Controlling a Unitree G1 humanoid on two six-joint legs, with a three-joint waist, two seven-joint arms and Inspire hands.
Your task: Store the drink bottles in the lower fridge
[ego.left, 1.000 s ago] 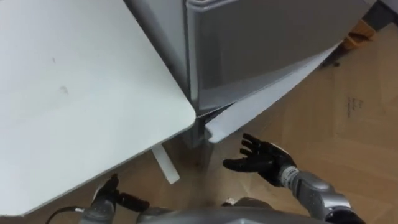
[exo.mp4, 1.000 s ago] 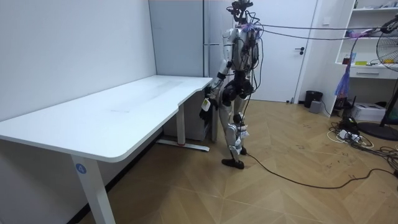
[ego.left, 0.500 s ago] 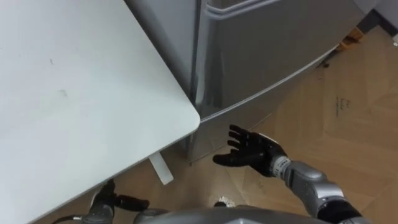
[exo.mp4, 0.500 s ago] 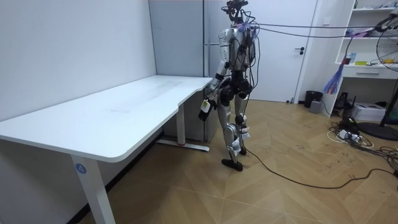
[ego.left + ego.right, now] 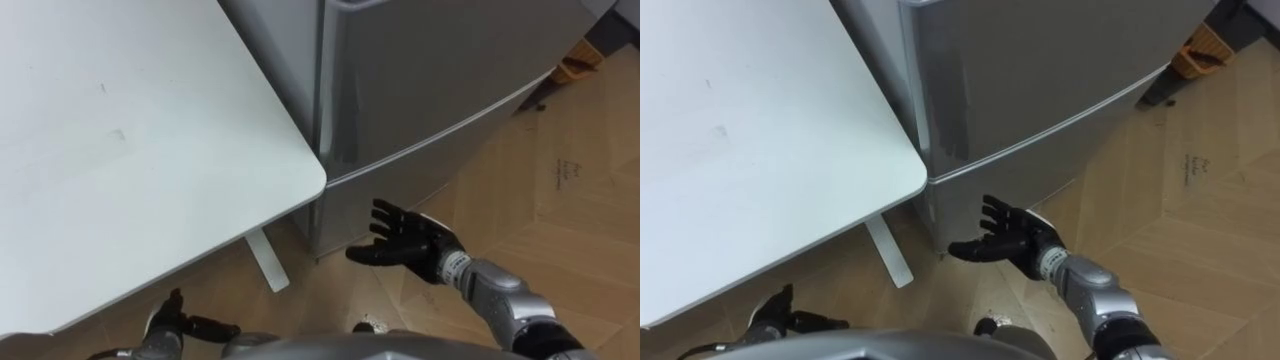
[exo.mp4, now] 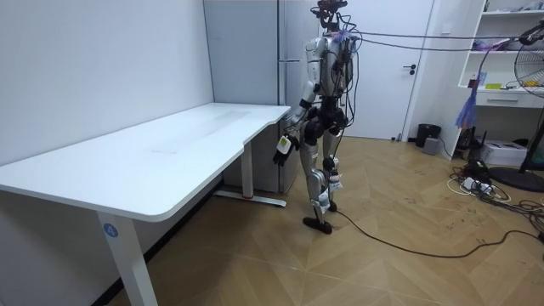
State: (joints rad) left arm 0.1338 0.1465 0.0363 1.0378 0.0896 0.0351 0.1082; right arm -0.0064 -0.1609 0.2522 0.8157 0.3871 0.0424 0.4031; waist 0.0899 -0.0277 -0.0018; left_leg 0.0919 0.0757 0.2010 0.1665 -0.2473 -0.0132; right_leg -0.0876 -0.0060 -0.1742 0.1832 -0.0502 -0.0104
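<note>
Both fridge [image 5: 440,80] doors are shut, so there's no telling what's inside the lower part. The robot stands right at the table [image 5: 130,150] corner, facing the fridge. Its right hand [image 5: 405,247] is empty, fingers spread out straight, held low near the bottom edge of the lower door. Its left hand [image 5: 172,322] hangs down below the table edge, and I can't tell if that one's open or closed.
</note>
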